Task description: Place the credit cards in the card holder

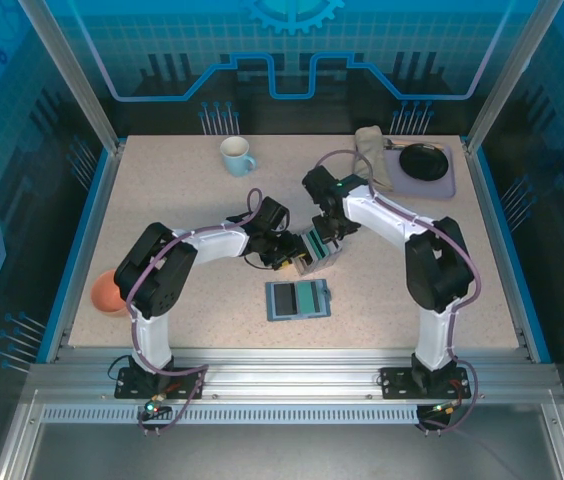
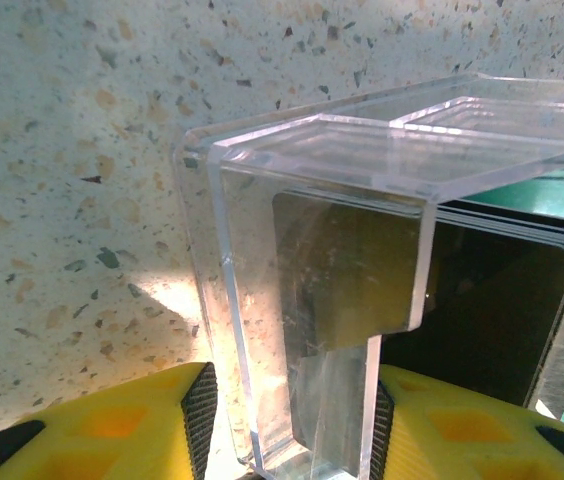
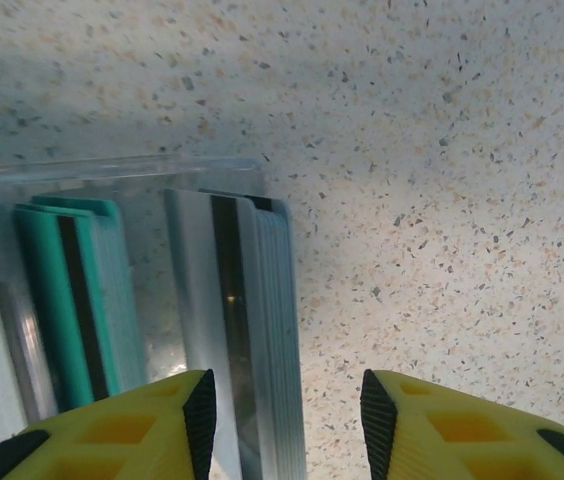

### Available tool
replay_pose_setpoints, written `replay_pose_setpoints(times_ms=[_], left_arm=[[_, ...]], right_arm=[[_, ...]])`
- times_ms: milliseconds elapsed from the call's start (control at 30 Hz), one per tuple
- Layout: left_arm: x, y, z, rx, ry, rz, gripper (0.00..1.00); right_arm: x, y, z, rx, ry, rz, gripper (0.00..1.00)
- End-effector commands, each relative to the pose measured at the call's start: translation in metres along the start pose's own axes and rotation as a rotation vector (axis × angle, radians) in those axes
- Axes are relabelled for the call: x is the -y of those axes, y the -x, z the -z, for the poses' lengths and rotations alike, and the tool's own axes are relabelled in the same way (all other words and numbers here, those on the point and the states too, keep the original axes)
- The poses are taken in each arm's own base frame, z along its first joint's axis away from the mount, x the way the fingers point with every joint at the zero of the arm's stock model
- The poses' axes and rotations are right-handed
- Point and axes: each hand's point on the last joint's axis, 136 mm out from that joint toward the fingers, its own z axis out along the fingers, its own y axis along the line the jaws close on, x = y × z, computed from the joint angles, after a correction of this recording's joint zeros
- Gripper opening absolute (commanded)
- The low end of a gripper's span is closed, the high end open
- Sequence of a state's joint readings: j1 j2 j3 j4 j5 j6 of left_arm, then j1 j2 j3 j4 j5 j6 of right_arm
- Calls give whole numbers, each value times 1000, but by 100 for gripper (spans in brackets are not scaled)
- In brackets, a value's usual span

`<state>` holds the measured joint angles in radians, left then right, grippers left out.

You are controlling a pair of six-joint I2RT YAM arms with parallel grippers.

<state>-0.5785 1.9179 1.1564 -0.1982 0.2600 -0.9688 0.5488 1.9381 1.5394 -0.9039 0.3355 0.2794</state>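
**A:** Where are the credit cards (image 3: pixel 247 300) sitting relative to the right gripper (image 3: pixel 287 420)?

**B:** A pale stack is standing on edge in the clear rack (image 2: pixel 302 200), between that gripper's fingers and closer to one finger than the other. Its jaws are standing apart, pinching nothing.

**A:** And the left gripper (image 2: pixel 292 420)?

**B:** It is clamping the rack's wall, I think, though the pad contact is hard to make out.

**A:** The card holder (image 1: pixel 298 299)?

**B:** It is lying open on the table (image 1: pixel 162 200), just nearer the bases than the rack, apart from both grippers.
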Motion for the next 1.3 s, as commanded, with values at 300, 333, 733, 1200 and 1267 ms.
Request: replay_pose_setpoints(times_ms=[300, 333, 733, 1200, 1267], left_arm=[[-23, -13, 0, -47, 68, 15, 44], [-24, -13, 0, -47, 69, 14, 44], [-21, -13, -1, -49, 60, 15, 44], [-20, -13, 0, -49, 58, 16, 45], [-20, -13, 0, -49, 59, 16, 44]], right_arm=[[18, 5, -10, -6, -104, 9, 48], [19, 7, -5, 8, -108, 6, 48], [16, 10, 16, 53, -93, 20, 41], [12, 13, 21, 69, -92, 31, 29], [14, 13, 24, 74, -101, 30, 28]])
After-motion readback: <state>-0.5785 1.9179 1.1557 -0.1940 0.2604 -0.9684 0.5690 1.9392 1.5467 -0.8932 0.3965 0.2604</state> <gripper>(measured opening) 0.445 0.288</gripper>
